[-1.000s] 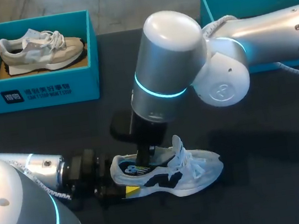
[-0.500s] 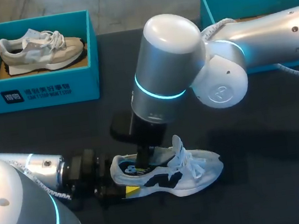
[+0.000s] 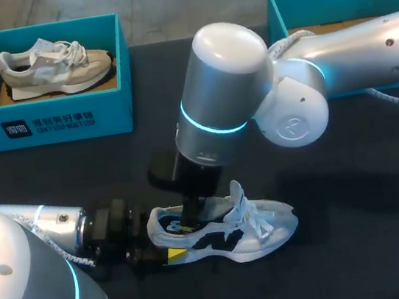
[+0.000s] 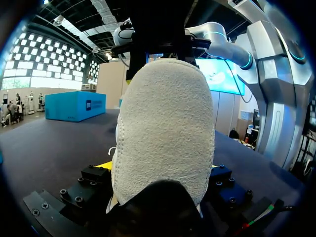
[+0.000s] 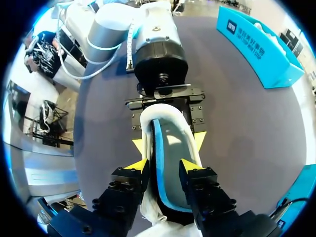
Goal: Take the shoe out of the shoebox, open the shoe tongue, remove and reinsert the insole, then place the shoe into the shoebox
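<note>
- At the table's near edge, on my left: the left gripper (image 3: 166,240) is clamped across the heel of the white-and-navy sneaker (image 3: 252,233). The right wrist view shows one of the left gripper's yellow tips on each side of the heel. The sneaker sits sole-down on the dark table (image 3: 351,173), toe toward my right.
- Directly over the heel opening: the right gripper (image 5: 164,165), on the arm that comes in from the right and reaches past the middle, is down at the sneaker's mouth above the blue-edged insole (image 5: 170,136). I cannot tell whether it has hold of the insole, the collar, or nothing.
- Just beyond: the tongue (image 3: 236,191) stands up and the laces (image 3: 258,221) lie loose over the forefoot. Judgement: the insole step is in hand.
- Risk: if the heel clamp also squeezes the insole's back edge, a pull would lift the whole sneaker or twist it out of the left grip.
- Risk: a grab that catches the collar along with the insole would buckle the heel instead of freeing the insole.
- Risk: the two grippers are nearly touching, so a small sideways correction could knock them together.
- Risk: the loose laces could snag on a lift.
- Far left: a teal shoebox (image 3: 46,119) holding a beige sneaker (image 3: 54,66).
- Far right: a second teal shoebox (image 3: 285,5), partly behind the right arm. This is probably the destination.
</note>
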Motion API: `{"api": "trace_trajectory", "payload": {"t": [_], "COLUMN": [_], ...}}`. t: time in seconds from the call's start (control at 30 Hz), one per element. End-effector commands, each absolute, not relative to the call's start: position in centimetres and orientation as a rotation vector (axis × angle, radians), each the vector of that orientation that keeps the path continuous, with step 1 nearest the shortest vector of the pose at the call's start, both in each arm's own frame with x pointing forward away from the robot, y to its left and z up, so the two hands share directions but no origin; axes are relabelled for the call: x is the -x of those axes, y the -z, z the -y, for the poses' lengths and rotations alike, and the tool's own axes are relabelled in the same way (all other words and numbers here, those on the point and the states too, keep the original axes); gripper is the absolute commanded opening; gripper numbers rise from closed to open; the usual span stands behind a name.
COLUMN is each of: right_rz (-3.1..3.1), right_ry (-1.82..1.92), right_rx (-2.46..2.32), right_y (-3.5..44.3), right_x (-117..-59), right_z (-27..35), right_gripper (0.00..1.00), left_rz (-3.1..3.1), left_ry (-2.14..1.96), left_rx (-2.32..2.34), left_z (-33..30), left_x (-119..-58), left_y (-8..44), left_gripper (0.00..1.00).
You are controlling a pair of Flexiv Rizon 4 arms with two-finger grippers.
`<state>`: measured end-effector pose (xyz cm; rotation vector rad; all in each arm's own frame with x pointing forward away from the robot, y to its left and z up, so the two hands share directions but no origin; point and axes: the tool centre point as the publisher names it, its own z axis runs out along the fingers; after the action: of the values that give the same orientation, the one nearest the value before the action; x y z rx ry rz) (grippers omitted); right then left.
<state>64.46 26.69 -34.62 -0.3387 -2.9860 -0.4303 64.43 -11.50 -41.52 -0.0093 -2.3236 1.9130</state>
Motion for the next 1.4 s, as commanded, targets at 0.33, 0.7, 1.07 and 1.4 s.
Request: {"api": "trace_trajectory", "payload": {"t": [0.33, 0.7, 1.07, 1.4], "right_rz": [2.966, 2.963, 2.996, 2.991], "right_ry": [0.434, 0.427, 0.448, 0.528], "right_rx": [0.361, 0.342, 0.244, 0.153], "right_y": [35.7, 35.3, 33.9, 33.7], "right_x": [-64.4, -64.5, -64.8, -64.9], "right_z": [-27.4, -27.6, -27.5, -26.4], "right_gripper": [0.29, 0.00, 0.00, 0.00], "left_rz": [2.326, 2.326, 2.326, 2.326], "left_ry": [-1.912, -1.912, -1.912, -1.912], "left_rx": [0.007, 0.007, 0.007, 0.007], "left_z": [11.5, 11.5, 11.5, 11.5], "left_x": [-64.5, -64.5, -64.5, -64.5], "left_y": [41.6, 41.6, 41.6, 41.6], "left_gripper": [0.00, 0.00, 0.00, 0.00]}}
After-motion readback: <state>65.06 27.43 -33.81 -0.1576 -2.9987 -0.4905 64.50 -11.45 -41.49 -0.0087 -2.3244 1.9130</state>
